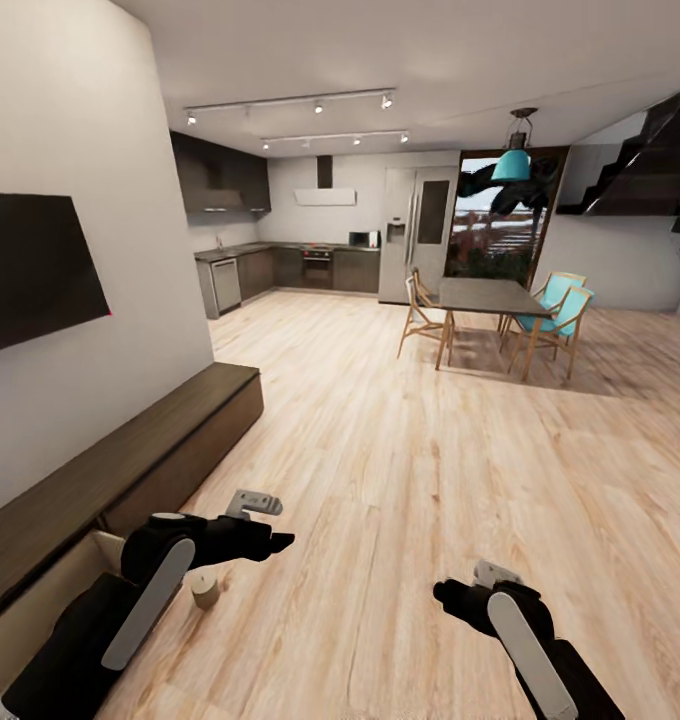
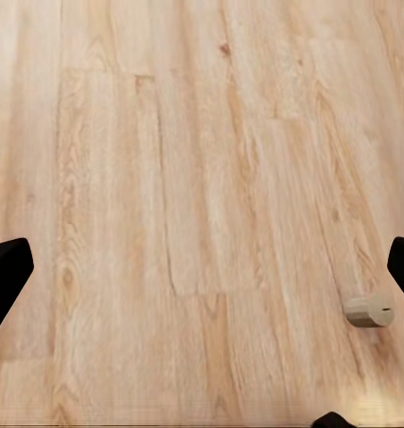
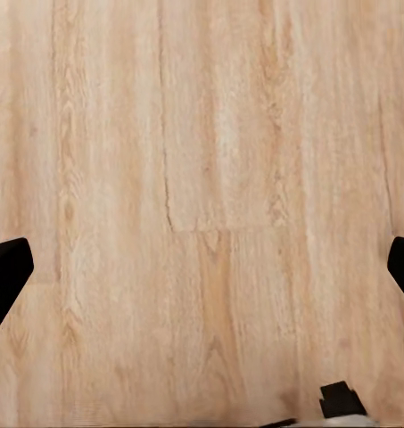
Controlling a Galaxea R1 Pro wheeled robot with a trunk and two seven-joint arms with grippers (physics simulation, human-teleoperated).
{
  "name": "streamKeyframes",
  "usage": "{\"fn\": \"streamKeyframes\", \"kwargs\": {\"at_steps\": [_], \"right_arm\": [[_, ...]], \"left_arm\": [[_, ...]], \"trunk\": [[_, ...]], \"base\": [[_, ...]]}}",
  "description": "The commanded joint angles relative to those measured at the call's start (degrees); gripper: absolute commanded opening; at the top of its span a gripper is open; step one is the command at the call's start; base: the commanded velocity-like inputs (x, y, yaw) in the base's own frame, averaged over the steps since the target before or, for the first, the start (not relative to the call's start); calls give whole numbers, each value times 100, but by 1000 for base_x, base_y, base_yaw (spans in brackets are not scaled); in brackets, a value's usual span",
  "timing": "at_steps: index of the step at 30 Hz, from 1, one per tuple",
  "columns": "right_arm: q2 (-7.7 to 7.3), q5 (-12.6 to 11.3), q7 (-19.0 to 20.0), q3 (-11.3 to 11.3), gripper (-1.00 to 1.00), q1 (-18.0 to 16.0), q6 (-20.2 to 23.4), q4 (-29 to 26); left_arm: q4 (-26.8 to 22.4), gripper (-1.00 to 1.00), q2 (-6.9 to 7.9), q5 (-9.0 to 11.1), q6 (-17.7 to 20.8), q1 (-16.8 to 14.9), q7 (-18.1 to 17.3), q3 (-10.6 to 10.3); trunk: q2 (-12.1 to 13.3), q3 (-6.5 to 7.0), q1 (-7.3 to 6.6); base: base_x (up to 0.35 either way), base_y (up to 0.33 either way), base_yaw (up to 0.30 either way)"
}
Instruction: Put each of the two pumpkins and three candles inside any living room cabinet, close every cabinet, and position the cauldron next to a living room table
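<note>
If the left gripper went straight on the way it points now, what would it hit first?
Most likely the bare wood floor: the left gripper looks straight at it. The candle lies off to one side.

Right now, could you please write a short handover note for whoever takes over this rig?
Left gripper: open, empty, fingers spread over the plank floor.
Right gripper: open, empty.
One short tan cylindrical candle stands upright on the light wood floor, beside the long dark brown cabinet, whose near drawer stands open.
Left to do: stow this candle, find the other task things, close the cabinet.
</note>
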Motion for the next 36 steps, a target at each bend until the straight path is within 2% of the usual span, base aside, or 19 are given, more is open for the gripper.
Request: {"fn": "streamKeyframes", "kwargs": {"at_steps": [1,5,8,9,11,14,17,24,28,30,33,36], "right_arm": [[-4,-59,-61,-99,100,-23,30,124],[-2,-55,-69,-236,100,-67,65,353],[-4,-32,-75,-278,100,-89,74,476],[-3,-25,-77,-285,100,-93,76,501],[-8,0,-85,-297,100,-101,72,572],[-22,12,-91,-305,100,-116,67,686],[-99,18,-97,-303,100,-207,65,873],[-153,20,-107,-302,100,-268,64,1005],[-193,20,-104,-302,100,-278,67,1029],[-215,20,-111,-302,100,-280,75,1042],[-222,20,-114,-304,100,-283,81,1070],[-250,20,-118,-306,100,-377,82,1350]], "left_arm": [[83,100,4,3,18,-17,8,-5],[420,100,-2,9,18,-136,192,4],[764,100,-85,15,18,-262,486,7],[854,100,-127,16,18,-290,573,7],[1261,100,-316,15,18,-391,980,0],[1700,100,-483,13,18,-527,1387,-3],[2143,100,-620,17,18,-634,1675,-4],[2822,100,-713,18,-66,-899,1802,-3],[3280,100,-732,15,-257,-1076,1820,2],[3517,100,-806,14,-369,-1154,1823,-6],[3605,100,-841,16,-410,-1196,1824,-10],[3855,100,-872,18,-509,-1285,1825,-12]], "trunk": [[-6,-12,1],[-6,-33,1],[-6,-50,1],[-6,-56,1],[-6,-69,1],[-6,-89,1],[-6,-111,1],[-6,-164,1],[-6,-195,1],[-6,-210,1],[-6,-233,1],[-6,-257,1]], "base": [[0,0,-250],[0,0,-243],[0,0,-230],[0,0,-226],[0,0,-218],[0,0,-203],[0,0,-182],[0,0,-168],[0,0,-153],[0,0,-146],[0,0,-143],[0,0,-142]]}}
